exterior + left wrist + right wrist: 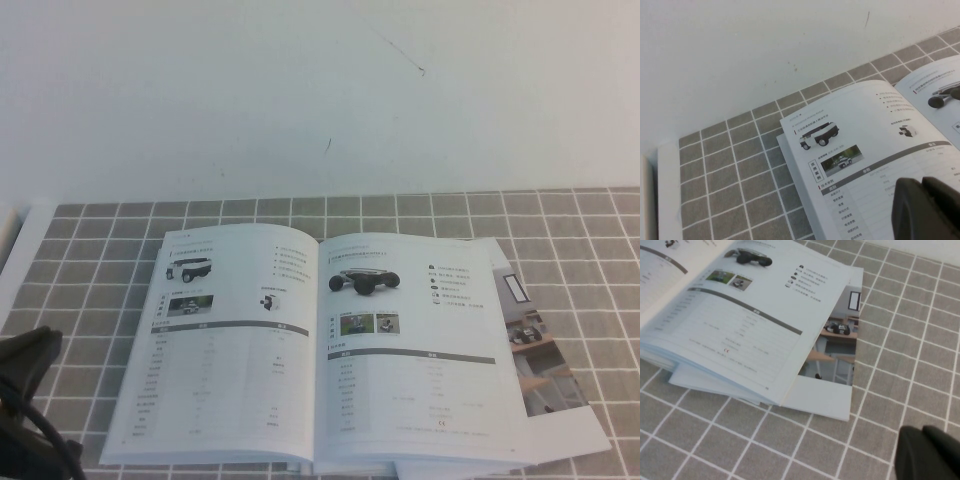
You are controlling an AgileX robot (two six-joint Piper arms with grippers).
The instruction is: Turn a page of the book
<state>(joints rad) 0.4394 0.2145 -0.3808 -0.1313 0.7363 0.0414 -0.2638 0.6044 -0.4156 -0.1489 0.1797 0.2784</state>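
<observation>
The book (310, 350) lies open and flat on the grey tiled mat (90, 260). Its left-hand leaf (225, 340) and right-hand page (415, 340) both show small vehicle photos above a table. In the left wrist view, my left gripper (922, 182) is shut and empty, hovering over bare mat to the left of the book. My left arm (35, 375) shows at the near left corner of the high view. In the right wrist view, my right gripper (921, 432) is shut and empty over bare mat, to the right of the book's (750, 325) near right corner.
A loose leaflet with colour room photos (540, 350) lies under the book's right side and sticks out to the right; it also shows in the right wrist view (837, 355). A white wall (320, 90) rises behind the mat. A white table edge (15, 265) runs along the left.
</observation>
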